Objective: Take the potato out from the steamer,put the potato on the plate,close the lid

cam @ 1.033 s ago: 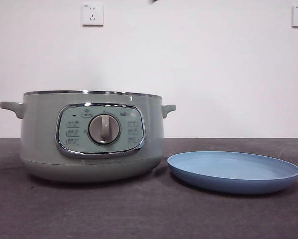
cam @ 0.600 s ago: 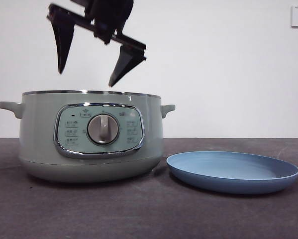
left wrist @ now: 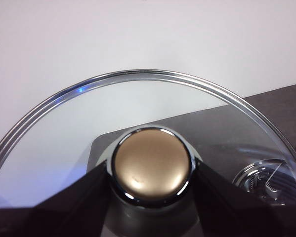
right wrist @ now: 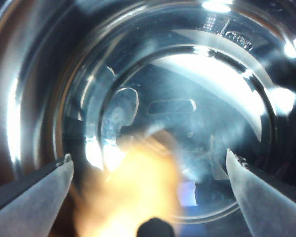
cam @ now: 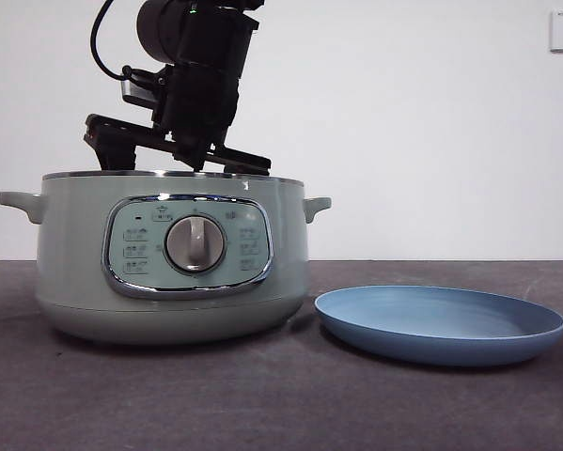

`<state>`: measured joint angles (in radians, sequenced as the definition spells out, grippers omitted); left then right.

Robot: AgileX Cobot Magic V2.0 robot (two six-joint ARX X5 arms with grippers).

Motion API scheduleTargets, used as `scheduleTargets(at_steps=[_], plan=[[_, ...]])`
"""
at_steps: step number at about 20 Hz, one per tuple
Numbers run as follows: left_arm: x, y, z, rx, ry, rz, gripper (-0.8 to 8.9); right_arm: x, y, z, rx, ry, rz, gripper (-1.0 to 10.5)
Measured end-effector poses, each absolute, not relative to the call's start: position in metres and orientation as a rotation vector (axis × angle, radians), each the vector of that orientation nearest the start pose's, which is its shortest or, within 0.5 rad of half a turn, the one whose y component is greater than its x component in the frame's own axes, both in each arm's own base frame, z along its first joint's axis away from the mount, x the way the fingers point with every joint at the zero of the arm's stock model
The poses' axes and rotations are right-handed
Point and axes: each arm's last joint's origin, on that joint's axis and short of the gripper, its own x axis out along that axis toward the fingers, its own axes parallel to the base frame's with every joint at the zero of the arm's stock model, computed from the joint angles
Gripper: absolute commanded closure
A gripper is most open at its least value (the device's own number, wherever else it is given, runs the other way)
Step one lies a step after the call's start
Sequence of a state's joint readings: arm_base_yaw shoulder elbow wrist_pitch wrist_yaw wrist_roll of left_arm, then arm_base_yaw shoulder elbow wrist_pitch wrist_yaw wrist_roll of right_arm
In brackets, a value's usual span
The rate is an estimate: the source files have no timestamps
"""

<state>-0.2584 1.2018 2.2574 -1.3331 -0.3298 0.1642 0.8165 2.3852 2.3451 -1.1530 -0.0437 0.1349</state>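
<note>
In the front view, a big black robot arm reaches down from the top into the round pale green steamer pot [cam: 173,258]. Its right gripper [cam: 173,162] is down at the shiny rim, and the jaw tips are hidden inside the pot. The wide light-blue plate [cam: 441,324] lies on the dark table [cam: 281,404] just beside the pot, off to one side of the gripper, with nothing on it.

In the left wrist view, the left gripper [left wrist: 150,170] is clamped on the round knob of the domed glass lid [left wrist: 138,108]. One black jaw presses each side of the knob. The steel rim curves wide around it.

In the right wrist view, the right gripper [right wrist: 150,170] has its jaws spread wide apart inside the shiny metal bowl. The blurry orange-brown potato [right wrist: 130,190] sits between them, close up, touching neither jaw.
</note>
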Motion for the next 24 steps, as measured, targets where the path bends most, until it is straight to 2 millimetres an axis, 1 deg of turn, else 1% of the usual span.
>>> scheduleTargets(at_steps=[1,3,4,6,9,10,11,12,13,15,17,18,19,20,21,24], plan=[[0.084,-0.013,0.566,0.243,0.271,0.048,8.21,0.338,0.359,0.244,-0.356,1.195,0.662,4.9],[0.084,-0.013,0.566,0.243,0.271,0.048,8.21,0.337,0.355,0.243,-0.382,1.234,0.655,5.2],[0.084,-0.013,0.566,0.243,0.271,0.048,8.21,0.337,0.355,0.243,-0.384,1.231,0.658,6.1],[0.084,-0.013,0.566,0.243,0.271,0.048,8.21,0.336,0.355,0.243,-0.405,1.225,0.678,9.5],[0.084,-0.013,0.566,0.243,0.271,0.048,8.21,0.335,0.358,0.244,-0.442,1.198,0.716,9.6],[0.084,-0.013,0.566,0.243,0.271,0.046,8.21,0.335,0.358,0.247,-0.448,1.194,0.721,9.6],[0.085,-0.013,0.566,0.242,0.272,0.031,8.21,0.337,0.353,0.258,-0.440,1.187,0.715,9.6],[0.088,-0.015,0.566,0.239,0.276,-0.001,8.21,0.338,0.349,0.275,-0.427,1.158,0.717,9.6],[0.094,-0.017,0.565,0.239,0.288,-0.027,8.21,0.340,0.340,0.297,-0.413,1.120,0.716,9.6],[0.116,-0.023,0.561,0.250,0.335,-0.037,8.21,0.337,0.315,0.348,-0.394,0.989,0.657,9.6],[0.145,-0.031,0.553,0.265,0.400,-0.050,8.21,0.317,0.273,0.413,-0.352,0.824,0.570,9.6],[0.158,-0.036,0.549,0.262,0.427,-0.097,8.21,0.304,0.252,0.442,-0.331,0.748,0.521,9.6],[0.169,-0.041,0.545,0.254,0.450,-0.157,8.21,0.292,0.235,0.464,-0.314,0.688,0.484,9.6],[0.181,-0.046,0.540,0.242,0.477,-0.229,8.21,0.279,0.220,0.482,-0.298,0.638,0.455,9.6],[0.192,-0.051,0.536,0.228,0.500,-0.296,8.21,0.270,0.206,0.495,-0.281,0.601,0.427,9.6],[0.216,-0.063,0.529,0.185,0.497,-0.467,8.21,0.253,0.177,0.518,-0.247,0.531,0.358,9.6]])
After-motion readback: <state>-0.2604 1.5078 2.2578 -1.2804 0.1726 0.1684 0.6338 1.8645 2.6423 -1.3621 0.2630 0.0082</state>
